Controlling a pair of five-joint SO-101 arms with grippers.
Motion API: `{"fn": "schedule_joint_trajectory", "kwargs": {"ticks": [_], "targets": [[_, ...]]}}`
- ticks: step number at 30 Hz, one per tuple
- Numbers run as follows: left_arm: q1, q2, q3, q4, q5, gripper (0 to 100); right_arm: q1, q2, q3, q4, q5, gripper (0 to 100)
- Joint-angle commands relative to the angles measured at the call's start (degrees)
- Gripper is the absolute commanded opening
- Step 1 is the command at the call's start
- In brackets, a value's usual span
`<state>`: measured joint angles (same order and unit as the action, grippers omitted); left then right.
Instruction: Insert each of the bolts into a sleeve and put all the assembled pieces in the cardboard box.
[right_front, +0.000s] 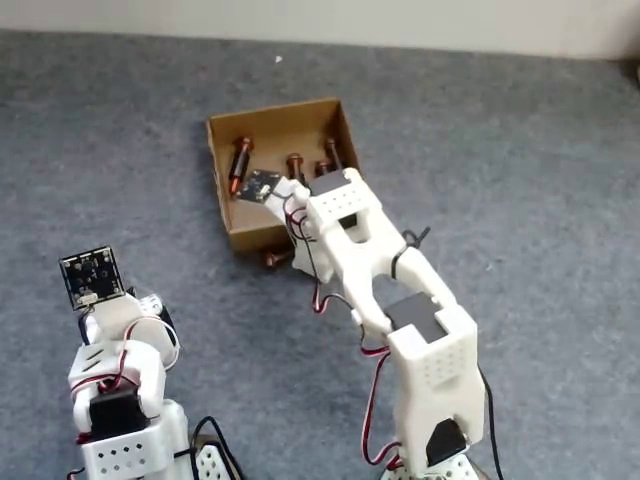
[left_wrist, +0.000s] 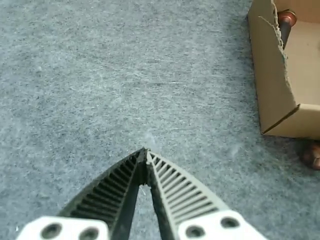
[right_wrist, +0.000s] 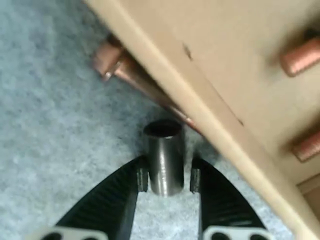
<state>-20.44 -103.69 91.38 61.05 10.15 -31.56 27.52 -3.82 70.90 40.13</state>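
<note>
Four pieces (right_front: 295, 165) sat in the box (right_front: 222, 190); one bolt (right_wrist: 127, 67) lay beyond the right gripper (right_wrist: 167, 176) open around a sleeve (right_wrist: 164, 152); left gripper (left_wrist: 145, 162) clenched, empty.

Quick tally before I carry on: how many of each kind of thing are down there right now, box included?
Cardboard box: 1
Pieces in the box: 4
Loose bolt on the carpet against the box's outside wall: 1
Loose sleeve, upright outside the box: 1
Total: 7
</note>
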Motion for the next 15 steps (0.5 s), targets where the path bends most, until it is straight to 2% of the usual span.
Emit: {"fn": "schedule_joint_trajectory", "kwargs": {"ticks": [1,6,10,15], "targets": [[-0.4,-0.31,-2.24,-0.09,-0.88,1,-1.36,-1.8,-0.22,-2.24,-0.26,13.8],[-0.4,-0.31,-2.24,-0.09,-0.88,1,-1.45,1.98,-0.22,-2.24,-0.26,12.5],[-0.4,-0.31,-2.24,-0.09,-0.88,1,-3.03,1.8,-0.48,-1.71,-0.53,0.0],[-0.4,-0.31,-2.24,-0.09,-0.88,1,-3.03,-4.97,-0.13,-1.63,-0.53,0.5]]}}
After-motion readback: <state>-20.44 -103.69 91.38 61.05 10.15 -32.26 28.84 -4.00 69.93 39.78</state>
